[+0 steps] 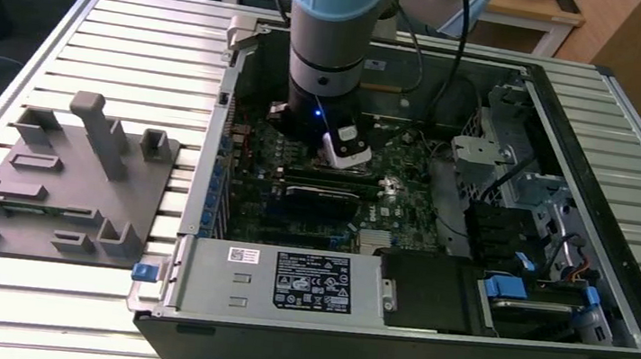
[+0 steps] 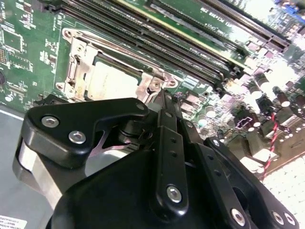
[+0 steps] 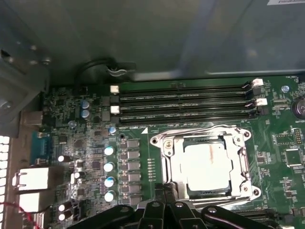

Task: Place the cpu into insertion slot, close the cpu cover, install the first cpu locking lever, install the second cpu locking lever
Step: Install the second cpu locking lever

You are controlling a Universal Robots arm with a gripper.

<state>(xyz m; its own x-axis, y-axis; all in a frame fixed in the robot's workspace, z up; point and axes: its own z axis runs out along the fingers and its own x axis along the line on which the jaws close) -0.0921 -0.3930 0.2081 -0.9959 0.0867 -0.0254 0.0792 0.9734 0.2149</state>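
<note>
First wrist view: pale square cpu [image 3: 207, 167]

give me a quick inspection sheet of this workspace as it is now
surface: slatted metal table carrying an open computer case
job's things: cpu seated in the insertion slot; cpu cover lies closed over it
clutter: grey fixture block on the exterior view's left
grippers: gripper low at the socket edge, fingers together
cables: red wires beside the capacitors
surroundings: memory slots, power supply box

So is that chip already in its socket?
Yes: the cpu lies flat inside the insertion slot, framed by the cpu cover.
</note>
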